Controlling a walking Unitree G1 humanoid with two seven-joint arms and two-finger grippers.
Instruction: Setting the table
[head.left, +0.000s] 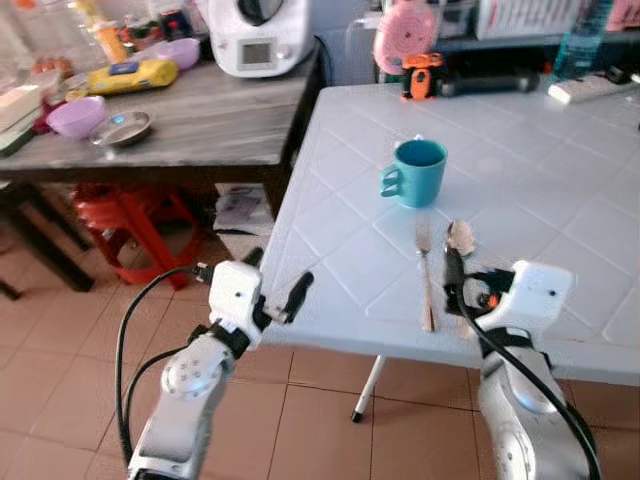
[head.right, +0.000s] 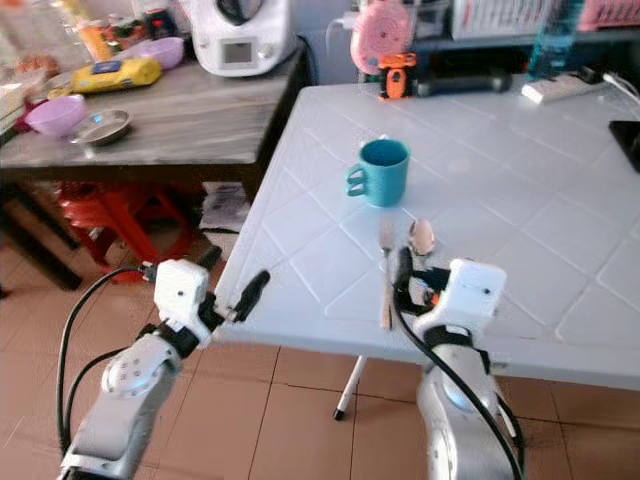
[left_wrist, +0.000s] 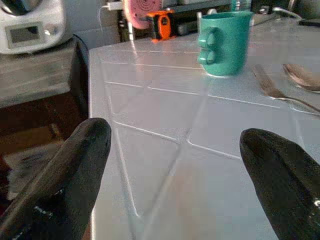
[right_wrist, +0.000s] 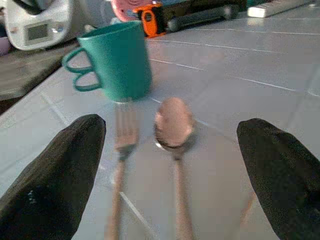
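Two silver jointed arms end in white boxy wrist housings; a black cable (head.left: 125, 340) loops along the left arm; another runs down the right; each end effector, left (head.left: 275, 290) and right (head.left: 468, 282), carries two long black rounded fingers (left_wrist: 75, 170).

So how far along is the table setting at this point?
Still under way: a teal plastic mug, a metal fork and a metal spoon lie together on the white tiled table. In hand: nothing; the right gripper sits open over the cutlery handles, the left gripper open at the table's edge. Left: possibly a plate or bowl.
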